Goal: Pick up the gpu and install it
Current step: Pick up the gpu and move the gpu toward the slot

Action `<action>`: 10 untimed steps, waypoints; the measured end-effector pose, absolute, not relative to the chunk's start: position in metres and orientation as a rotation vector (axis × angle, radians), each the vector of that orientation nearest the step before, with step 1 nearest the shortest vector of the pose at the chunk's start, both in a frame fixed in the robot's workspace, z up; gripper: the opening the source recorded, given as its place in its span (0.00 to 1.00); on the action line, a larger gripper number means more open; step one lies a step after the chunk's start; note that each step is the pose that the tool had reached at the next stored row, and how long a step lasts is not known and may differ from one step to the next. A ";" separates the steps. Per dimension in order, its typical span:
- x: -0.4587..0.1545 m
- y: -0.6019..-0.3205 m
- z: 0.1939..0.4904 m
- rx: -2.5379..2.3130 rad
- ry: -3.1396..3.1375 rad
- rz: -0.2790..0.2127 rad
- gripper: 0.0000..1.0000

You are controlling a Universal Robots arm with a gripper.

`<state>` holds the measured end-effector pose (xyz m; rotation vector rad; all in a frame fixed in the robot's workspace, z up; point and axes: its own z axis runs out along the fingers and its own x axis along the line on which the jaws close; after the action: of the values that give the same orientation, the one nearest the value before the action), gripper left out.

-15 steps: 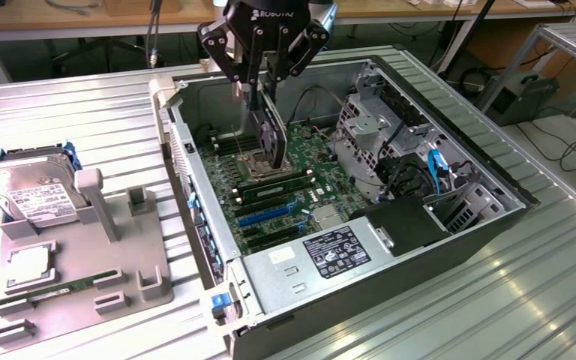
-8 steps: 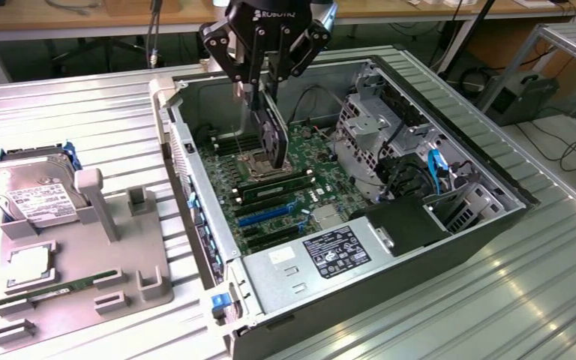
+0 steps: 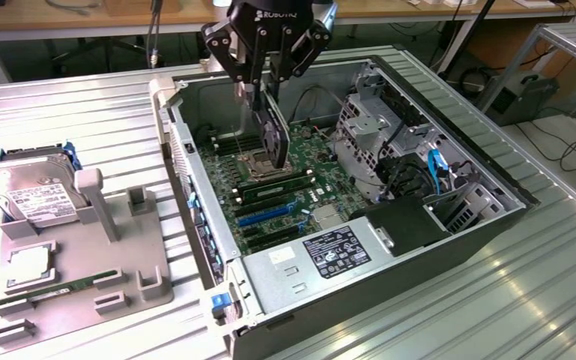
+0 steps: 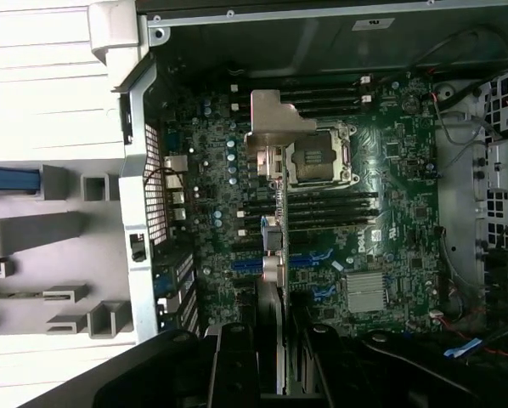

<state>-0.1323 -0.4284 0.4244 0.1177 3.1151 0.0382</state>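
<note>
My gripper (image 3: 261,81) hangs over the open computer case (image 3: 183,150) and is shut on the gpu (image 3: 276,139). The gpu is a flat dark card held on edge, hanging down toward the green motherboard (image 3: 288,202). Its lower end is just above the CPU socket (image 3: 260,166) area, and I cannot tell whether it touches the board. In the wrist view the gpu (image 4: 275,246) shows edge-on between my two black fingers (image 4: 237,365), with its silver metal bracket (image 4: 275,115) at the far end above the socket (image 4: 319,157).
A grey fixture plate (image 3: 88,277) lies at the exterior view's left, with a silver hard drive (image 3: 28,191), a CPU (image 3: 30,262) and a green RAM stick (image 3: 48,292) on it. Inside the case are the drive cage (image 3: 378,124), cables (image 3: 433,169) and the power supply (image 3: 333,251).
</note>
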 end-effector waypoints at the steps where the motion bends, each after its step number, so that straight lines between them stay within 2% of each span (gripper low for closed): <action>1: -0.132 -0.428 0.424 0.118 3.115 0.038 0.27; 6: -0.119 -0.428 0.421 0.118 3.115 0.038 0.27; 10: -0.084 -0.421 0.412 0.116 3.115 0.026 0.27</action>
<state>-0.0841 -0.4213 0.4116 0.1164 3.1151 0.0259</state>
